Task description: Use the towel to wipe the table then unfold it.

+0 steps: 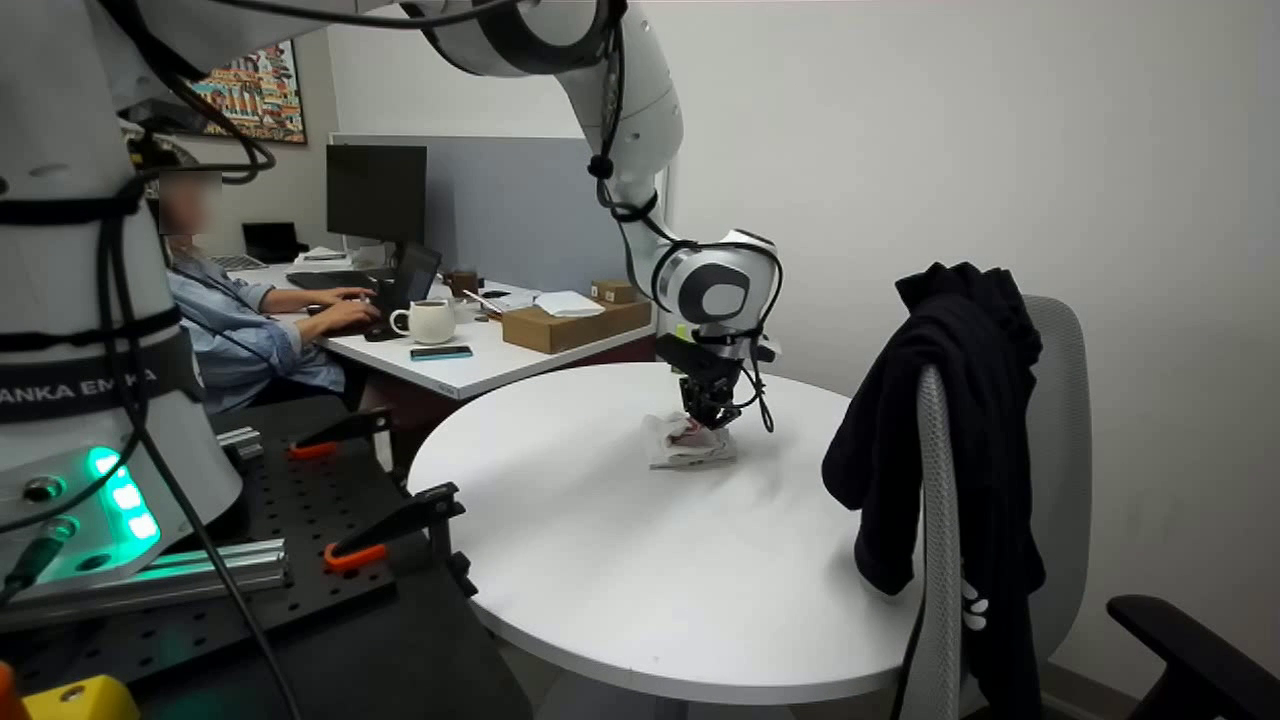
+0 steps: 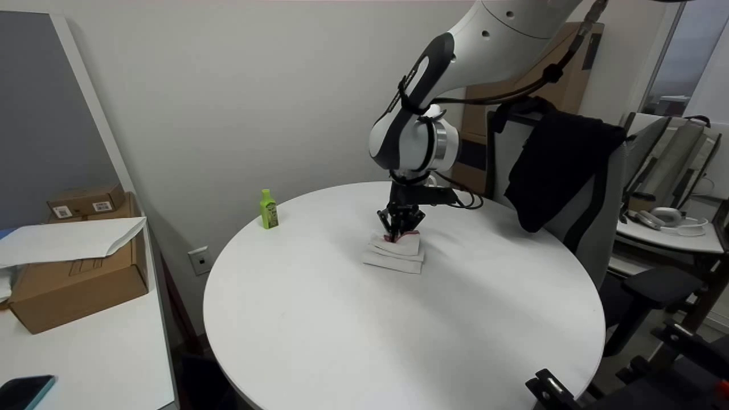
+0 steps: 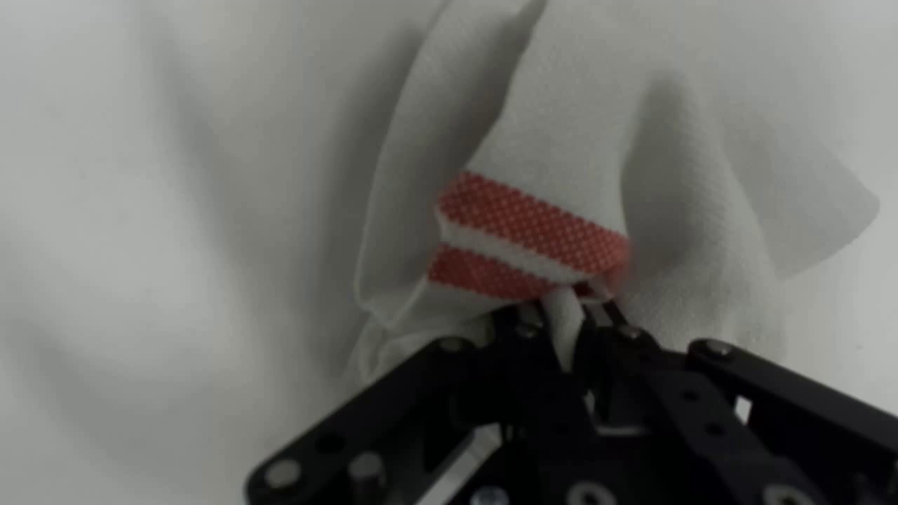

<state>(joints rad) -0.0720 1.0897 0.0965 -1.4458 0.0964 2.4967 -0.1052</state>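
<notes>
The towel is white with red checked stripes. It lies folded and bunched on the round white table [image 1: 600, 580], and shows in both exterior views [image 1: 688, 456] [image 2: 393, 263]. My gripper [image 1: 712, 418] points down onto it, and also shows in an exterior view [image 2: 393, 236]. In the wrist view the fingertips [image 3: 567, 319] are closed together with a fold of the towel [image 3: 575, 119] pinched between them, just below the red stripes. The towel's lower layers appear to rest on the tabletop [image 2: 319, 330]. The part under the gripper is hidden.
A green bottle [image 2: 269, 210] stands near the table's wall-side edge. A chair with a black jacket [image 1: 940, 420] is close to the table's rim. A desk with a cardboard box [image 2: 85, 285] and a seated person [image 1: 230, 320] is nearby. Black clamps [image 1: 400, 520] sit near the table edge.
</notes>
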